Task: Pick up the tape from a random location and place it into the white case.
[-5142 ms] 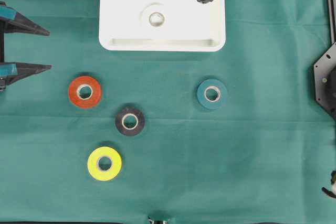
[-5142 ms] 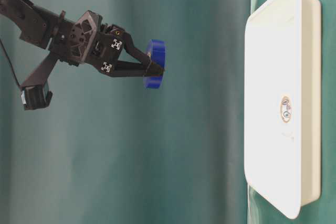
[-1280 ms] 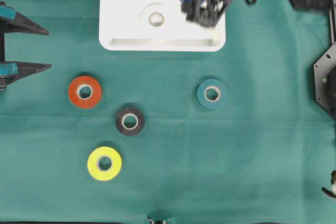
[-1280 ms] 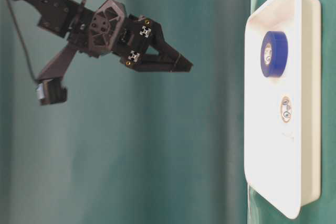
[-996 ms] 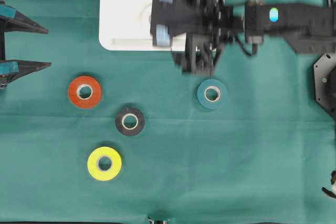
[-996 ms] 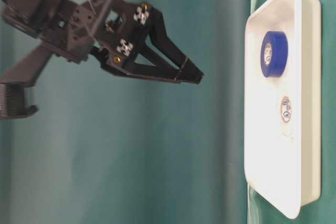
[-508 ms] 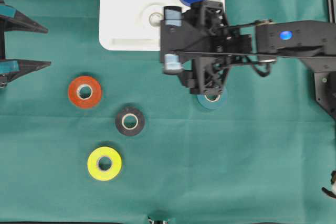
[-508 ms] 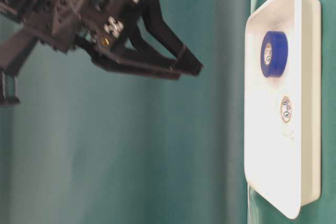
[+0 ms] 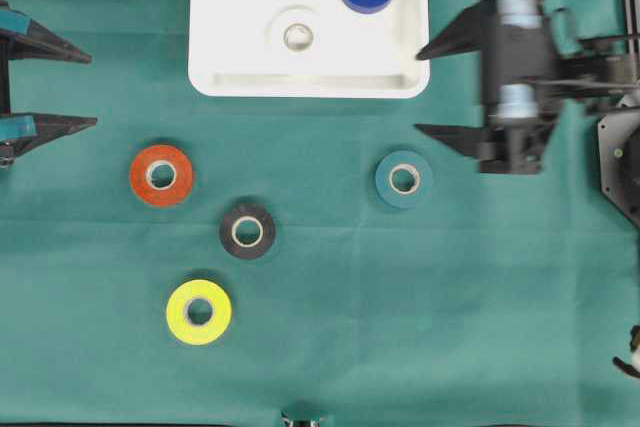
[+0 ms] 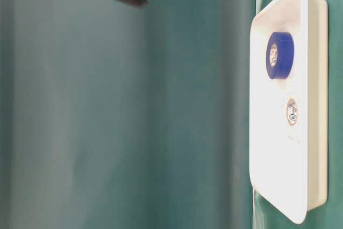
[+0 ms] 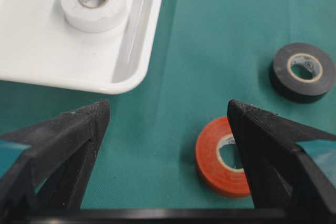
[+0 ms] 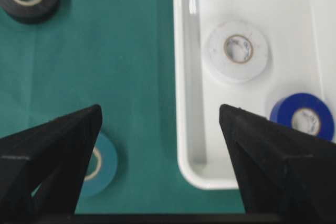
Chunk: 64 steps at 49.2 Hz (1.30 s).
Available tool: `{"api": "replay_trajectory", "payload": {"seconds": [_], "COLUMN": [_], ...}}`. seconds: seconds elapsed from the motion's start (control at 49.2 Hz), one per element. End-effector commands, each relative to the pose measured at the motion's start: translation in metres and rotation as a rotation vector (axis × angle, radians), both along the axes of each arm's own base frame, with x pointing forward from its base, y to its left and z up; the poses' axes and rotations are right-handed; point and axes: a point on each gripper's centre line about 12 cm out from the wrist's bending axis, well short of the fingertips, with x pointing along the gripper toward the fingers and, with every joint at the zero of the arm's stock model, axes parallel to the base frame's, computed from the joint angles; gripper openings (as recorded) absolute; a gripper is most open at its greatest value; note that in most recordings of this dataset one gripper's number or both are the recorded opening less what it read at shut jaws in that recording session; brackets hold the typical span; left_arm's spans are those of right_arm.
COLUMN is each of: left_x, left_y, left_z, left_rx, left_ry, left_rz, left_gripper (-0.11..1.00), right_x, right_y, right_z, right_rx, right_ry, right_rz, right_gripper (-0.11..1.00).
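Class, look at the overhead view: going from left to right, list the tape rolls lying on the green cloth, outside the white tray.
orange roll → yellow roll → black roll → teal roll

My counter point(image 9: 480, 327) wears a green cloth. The white case point(image 9: 240, 82) sits on it. Below the case lie the teal roll point(image 9: 404, 179), orange roll point(image 9: 161, 175), black roll point(image 9: 247, 231), and farthest, the yellow roll point(image 9: 199, 312).
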Motion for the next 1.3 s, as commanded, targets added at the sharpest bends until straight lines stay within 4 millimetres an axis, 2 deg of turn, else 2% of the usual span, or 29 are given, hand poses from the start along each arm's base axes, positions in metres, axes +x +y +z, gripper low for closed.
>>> {"api": "replay_trajectory", "payload": {"seconds": [0.0,0.163,0.366,0.671,1.28], "left_x": [0.003,0.003,0.002,0.002,0.003], "left_y": [0.001,0.001,0.001,0.001,0.001], "left_z": [0.003,0.004,0.004,0.002,0.004], "left_rx": [0.0,-0.001,0.0,-0.001,0.001], "left_ry": [-0.009,-0.014,-0.014,-0.011,-0.028], "left_rz": [0.005,0.004,0.005,0.004,0.004], "left_gripper": [0.95,0.95,0.95,0.95,0.95], "right_x": [-0.019,-0.042,-0.062,-0.074,-0.073], "right_y": [-0.003,-0.007,-0.004,0.001,0.003], "right_z": [0.006,-0.017,-0.044,-0.075,-0.077], "right_rx": [0.007,0.032,0.068,0.121,0.132], "right_ry": [-0.086,-0.143,-0.187,-0.232,-0.258], "right_rz": [-0.004,-0.017,-0.004,0.012,0.022], "right_gripper": [0.89,0.89,0.87,0.83,0.83]}}
